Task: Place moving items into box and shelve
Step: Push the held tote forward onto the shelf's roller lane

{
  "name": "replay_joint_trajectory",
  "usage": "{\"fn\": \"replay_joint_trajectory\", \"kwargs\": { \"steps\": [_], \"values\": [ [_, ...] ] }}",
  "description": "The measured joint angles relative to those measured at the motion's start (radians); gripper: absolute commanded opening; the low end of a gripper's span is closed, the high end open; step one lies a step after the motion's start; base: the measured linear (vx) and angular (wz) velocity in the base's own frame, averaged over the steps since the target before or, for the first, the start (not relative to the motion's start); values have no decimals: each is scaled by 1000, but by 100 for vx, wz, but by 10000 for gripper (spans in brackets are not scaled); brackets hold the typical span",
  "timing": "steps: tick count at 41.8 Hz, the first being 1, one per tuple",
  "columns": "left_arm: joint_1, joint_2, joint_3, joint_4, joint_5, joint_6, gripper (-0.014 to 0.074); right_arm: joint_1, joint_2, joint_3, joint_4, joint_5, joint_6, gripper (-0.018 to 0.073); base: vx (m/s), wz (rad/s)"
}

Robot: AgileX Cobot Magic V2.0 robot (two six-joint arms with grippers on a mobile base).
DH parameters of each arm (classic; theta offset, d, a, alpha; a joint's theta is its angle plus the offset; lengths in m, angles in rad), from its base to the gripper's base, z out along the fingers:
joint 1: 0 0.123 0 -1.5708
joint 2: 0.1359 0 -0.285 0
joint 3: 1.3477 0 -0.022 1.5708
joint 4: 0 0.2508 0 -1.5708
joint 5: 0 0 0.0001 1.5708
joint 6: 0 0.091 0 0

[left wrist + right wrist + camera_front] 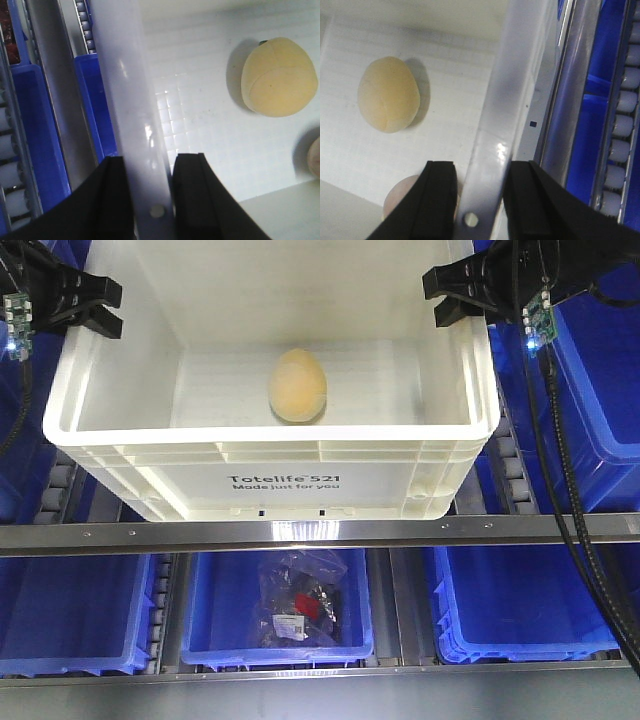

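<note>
A white box (270, 485) marked "Totelife 521" is held up at shelf level. A pale yellow egg-shaped item (297, 385) lies on its floor and shows in the left wrist view (278, 77) and the right wrist view (388, 95). A pinkish round item (400, 196) lies near the front wall, its edge showing in the left wrist view (315, 159). My left gripper (85, 302) is shut on the box's left rim (135, 100). My right gripper (455, 295) is shut on the right rim (512, 75).
A metal shelf rail (320, 532) runs across below the box. Blue bins sit on the lower level; the middle one (210, 630) holds a plastic bag of dark items (300, 602). More blue bins (600, 390) and roller tracks (622, 125) flank the box.
</note>
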Motion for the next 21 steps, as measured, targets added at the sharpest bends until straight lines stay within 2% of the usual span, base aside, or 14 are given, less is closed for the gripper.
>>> {"fn": "replay_joint_trajectory", "kwargs": {
  "steps": [21],
  "values": [
    [0, 23, 0, -26, -39, 10, 0, 0, 0, 0, -19, -79, -12, 0, 0, 0]
  ]
}}
